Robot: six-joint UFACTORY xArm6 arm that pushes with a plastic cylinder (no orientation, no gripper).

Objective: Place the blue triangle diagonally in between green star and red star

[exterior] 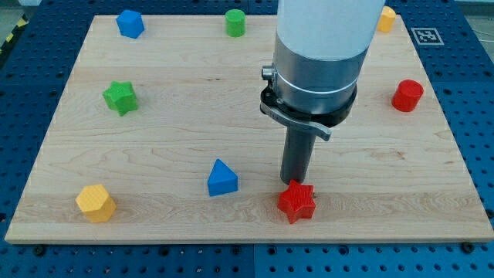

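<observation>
Blue triangle (222, 178) lies to the view's left of my tip (293, 183), apart from it, its apex pointing toward the view's top. My tip, a bare rod grasping nothing, touches the red star (297, 201) just below it. Green star (120, 97) sits well off, up-left.

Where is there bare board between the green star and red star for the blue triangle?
Bare wood runs from green star toward blue triangle. Crowded by red star: my tip sits at its top edge.
</observation>
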